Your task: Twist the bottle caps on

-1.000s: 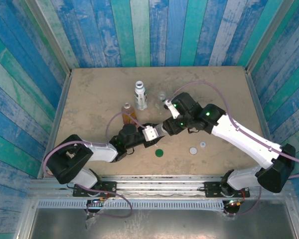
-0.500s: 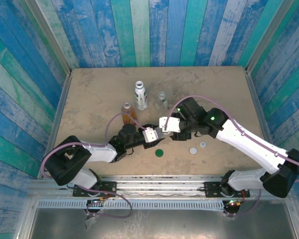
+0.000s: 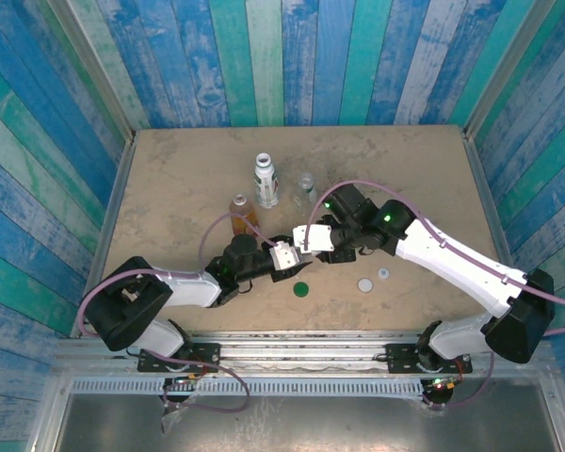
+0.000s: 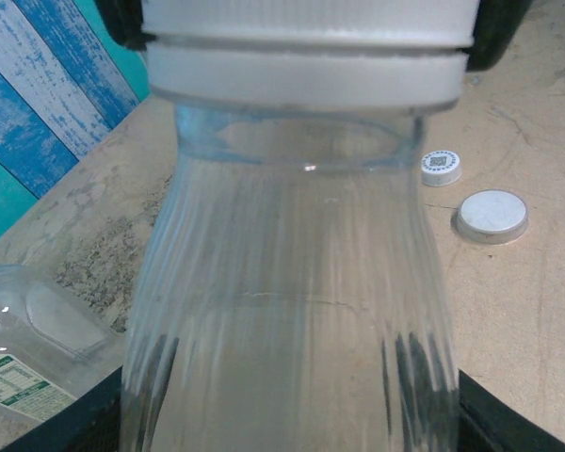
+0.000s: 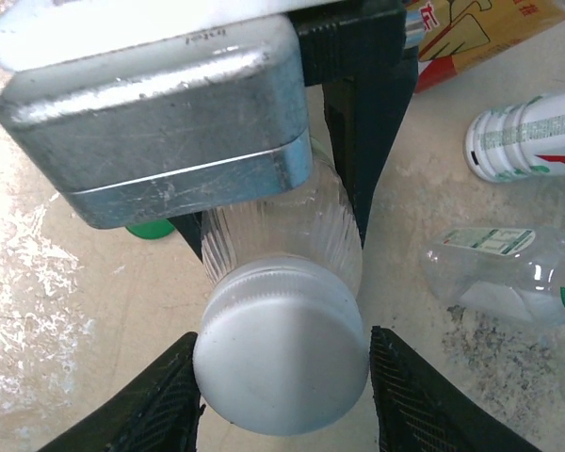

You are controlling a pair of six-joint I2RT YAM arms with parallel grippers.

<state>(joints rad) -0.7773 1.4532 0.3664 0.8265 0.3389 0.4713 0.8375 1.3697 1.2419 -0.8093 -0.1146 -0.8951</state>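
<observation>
Wrist view from the left arm: the clear bottle (image 4: 292, 311) is clamped low in the left jaws with its neck left free, a white cap (image 4: 311, 47) sits on its mouth, and two loose pale caps (image 4: 491, 214) lie on the counter (image 4: 537, 311) to the bottle's right. Right wrist view: the right jaws pinch that cap by its rim, square to the bottle, a hold I judge suits twisting it down while the left jaws resist; a green cap (image 5: 151, 229) lies beside the bottle. From above, both arms meet at the bottle, with three more bottles (image 3: 266, 181) beyond it.
</observation>
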